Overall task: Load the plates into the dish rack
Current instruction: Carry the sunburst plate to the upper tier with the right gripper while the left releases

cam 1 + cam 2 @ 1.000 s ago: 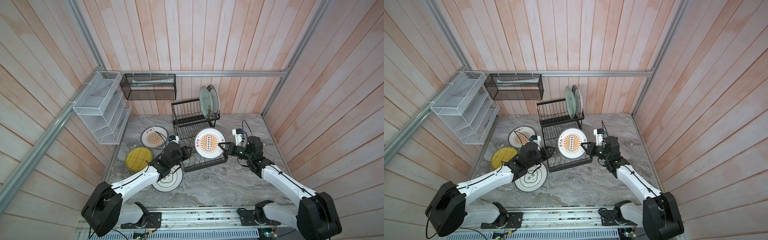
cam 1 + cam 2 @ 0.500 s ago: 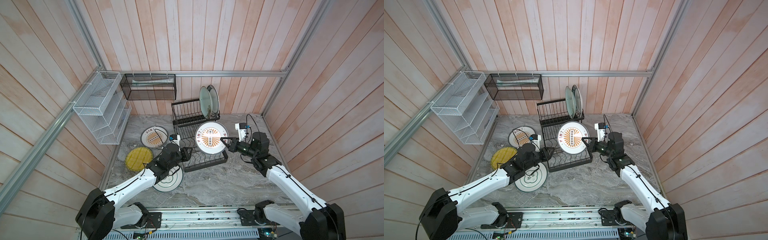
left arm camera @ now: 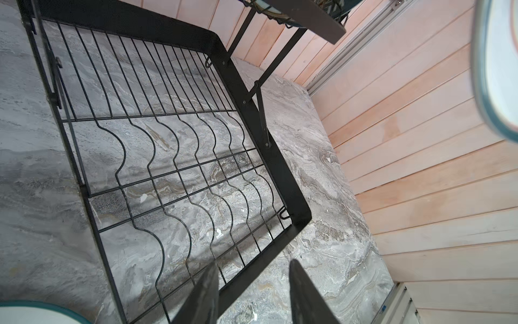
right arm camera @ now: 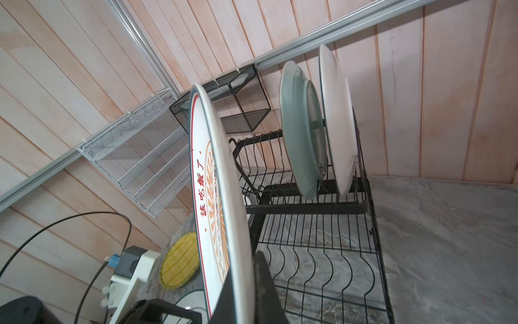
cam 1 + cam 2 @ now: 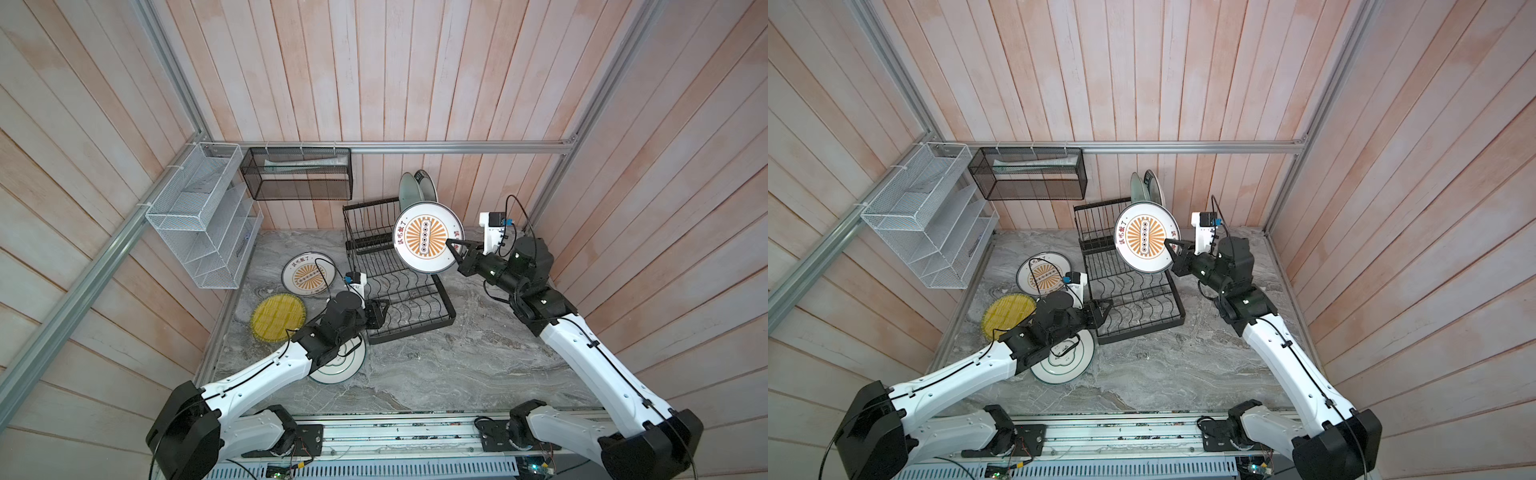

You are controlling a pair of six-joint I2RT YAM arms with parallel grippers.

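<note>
My right gripper [image 5: 455, 249] [image 5: 1173, 249] is shut on the rim of a white plate with an orange sunburst [image 5: 426, 243] [image 4: 218, 213]. It holds the plate nearly upright above the black dish rack [image 5: 415, 330], just in front of the upper basket [image 5: 370, 224]. A mint plate [image 4: 301, 134] and a white plate [image 4: 336, 126] stand in that basket. Flat on the table lie a second sunburst plate [image 5: 308, 275], a yellow ribbed plate [image 5: 277, 318] and a green-ringed plate [image 5: 343, 365], the last partly under my left arm. My left gripper [image 5: 380, 311] [image 3: 253, 263] is open, in the air above the lower tray's left side.
A black mesh basket [image 5: 297, 174] hangs on the back wall. A white mesh shelf [image 5: 203, 216] hangs on the left wall. Bare marble tabletop [image 5: 457, 365] lies in front of and to the right of the rack. Wooden walls close in on three sides.
My right gripper has raised the sunburst plate from over the lower tray up and back toward the upper basket, tipping it more upright. The left gripper has stayed above the tray's left side.
</note>
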